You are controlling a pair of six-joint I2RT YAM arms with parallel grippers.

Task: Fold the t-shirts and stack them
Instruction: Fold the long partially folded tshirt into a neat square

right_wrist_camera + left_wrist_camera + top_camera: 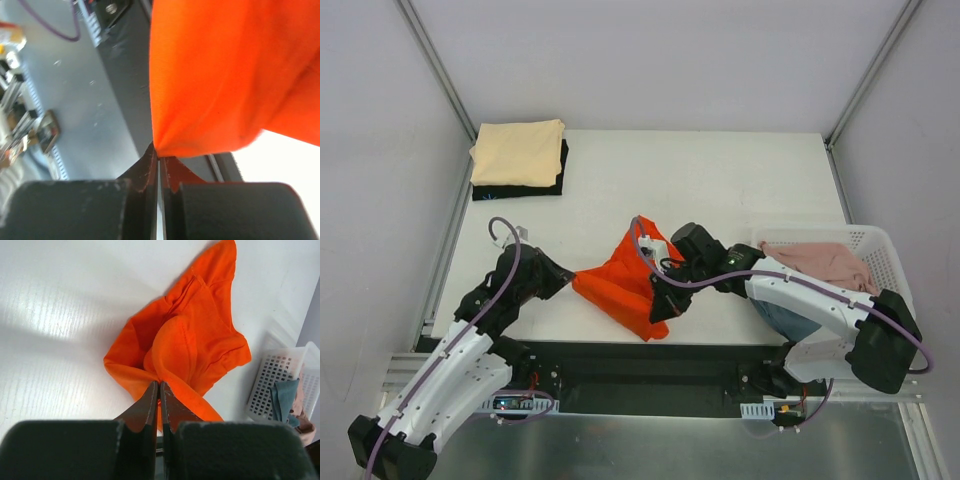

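Note:
The orange-red t-shirt (625, 280) lies crumpled near the table's front edge, between both arms. My left gripper (570, 277) is shut on its left edge; in the left wrist view the fingertips (159, 386) pinch a fold of the orange cloth (190, 340). My right gripper (665, 300) is shut on the shirt's right side; in the right wrist view the cloth (225, 75) hangs from the closed tips (159, 157) above the front rail. A folded pale yellow-cream shirt (518, 151) lies on a folded black shirt (520, 188) at the far left.
A white lattice basket (880, 250) at the right holds a pink shirt (825, 262) and a dusty blue one (785, 320); it also shows in the left wrist view (275, 380). The black front rail (650, 360) runs below the shirt. Frame posts stand at the back corners.

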